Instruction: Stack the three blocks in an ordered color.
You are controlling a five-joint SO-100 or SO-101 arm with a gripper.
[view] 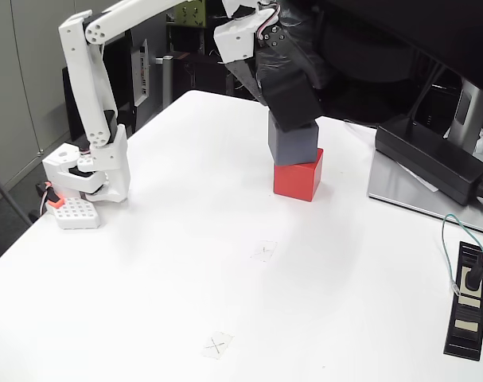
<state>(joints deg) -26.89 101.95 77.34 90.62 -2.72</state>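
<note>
In the fixed view a red block stands on the white table at the back middle. A grey block sits on top of it, turned slightly. A black block rests tilted on the grey one's top, touching it. My gripper reaches down from above and is shut on the black block. Its dark fingers blend with the block, so the fingertips are hard to make out.
A long black power brick lies on a grey monitor base at the right. A black power strip with a green cable sits near the right edge. The arm's white base stands at the left. Two taped X marks lie in front.
</note>
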